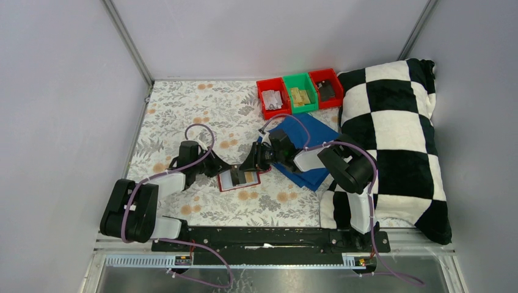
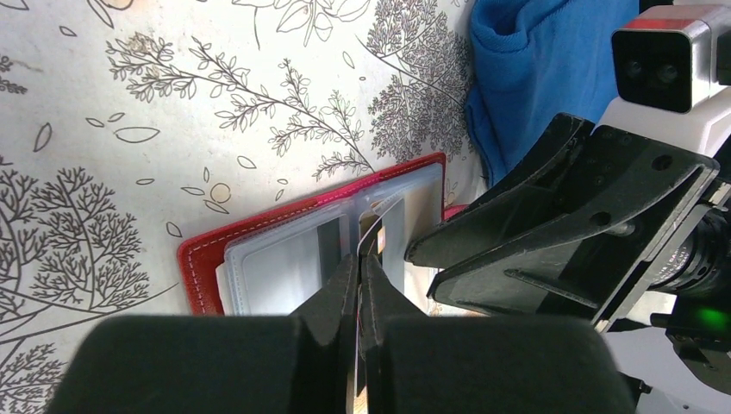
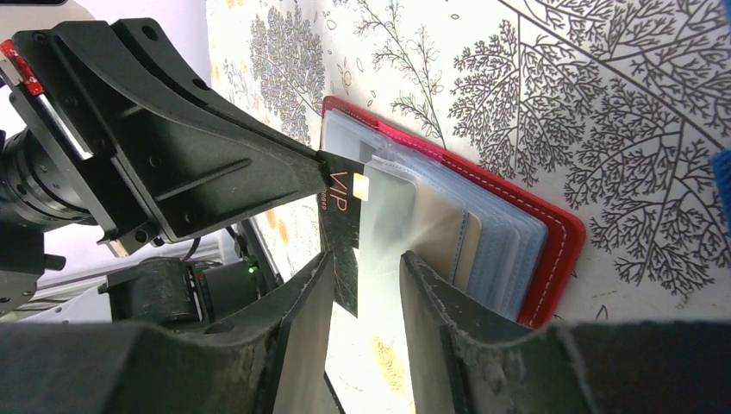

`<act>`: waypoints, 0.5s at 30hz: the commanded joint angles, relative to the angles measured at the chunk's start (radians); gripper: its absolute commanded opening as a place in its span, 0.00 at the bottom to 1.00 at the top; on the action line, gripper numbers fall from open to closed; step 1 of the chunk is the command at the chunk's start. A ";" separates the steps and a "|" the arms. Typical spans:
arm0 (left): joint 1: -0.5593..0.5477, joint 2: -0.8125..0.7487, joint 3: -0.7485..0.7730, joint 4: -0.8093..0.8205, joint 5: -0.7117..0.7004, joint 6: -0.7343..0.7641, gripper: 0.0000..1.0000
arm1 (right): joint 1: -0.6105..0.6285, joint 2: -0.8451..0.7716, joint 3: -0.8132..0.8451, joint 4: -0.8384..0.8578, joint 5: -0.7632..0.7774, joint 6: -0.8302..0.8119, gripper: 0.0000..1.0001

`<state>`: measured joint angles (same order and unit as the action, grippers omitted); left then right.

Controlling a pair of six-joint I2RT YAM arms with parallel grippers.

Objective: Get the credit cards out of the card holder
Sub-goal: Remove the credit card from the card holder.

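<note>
The red card holder (image 1: 239, 180) lies open on the floral cloth, its grey-blue sleeves (image 3: 504, 237) facing up. My left gripper (image 2: 360, 257) is shut on the edge of a dark grey credit card (image 3: 341, 207) marked VIP. That card stands on edge over the holder's middle. In the left wrist view it shows only as a thin line (image 2: 379, 221). My right gripper (image 3: 366, 263) is open just above the holder, facing the left one. The dark card's lower corner hangs beside its left finger (image 3: 302, 302). A tan card (image 3: 441, 231) sits inside a sleeve.
A folded blue cloth (image 1: 311, 155) lies just right of the holder under the right arm. Two red bins (image 1: 272, 97) and a green bin (image 1: 300, 93) stand at the back. A black-and-white checkered cushion (image 1: 391, 140) fills the right side.
</note>
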<state>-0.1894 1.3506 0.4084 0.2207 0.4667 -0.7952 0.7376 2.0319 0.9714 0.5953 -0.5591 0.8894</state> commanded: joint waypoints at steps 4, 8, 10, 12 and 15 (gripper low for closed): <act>-0.021 0.005 -0.049 0.100 0.162 -0.054 0.20 | 0.007 0.059 -0.034 -0.097 0.048 -0.030 0.42; -0.021 0.025 -0.069 0.156 0.190 -0.081 0.23 | 0.006 0.057 -0.035 -0.094 0.050 -0.027 0.42; -0.022 0.027 -0.067 0.156 0.192 -0.081 0.19 | 0.006 0.058 -0.035 -0.093 0.050 -0.027 0.42; -0.022 0.021 -0.062 0.143 0.182 -0.076 0.11 | 0.006 0.059 -0.033 -0.093 0.048 -0.026 0.42; -0.021 0.005 -0.044 0.084 0.153 -0.054 0.00 | 0.006 0.060 -0.029 -0.095 0.048 -0.026 0.42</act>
<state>-0.2031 1.3758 0.3443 0.2897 0.5949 -0.8642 0.7372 2.0319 0.9703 0.5987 -0.5591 0.8917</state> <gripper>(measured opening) 0.055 0.421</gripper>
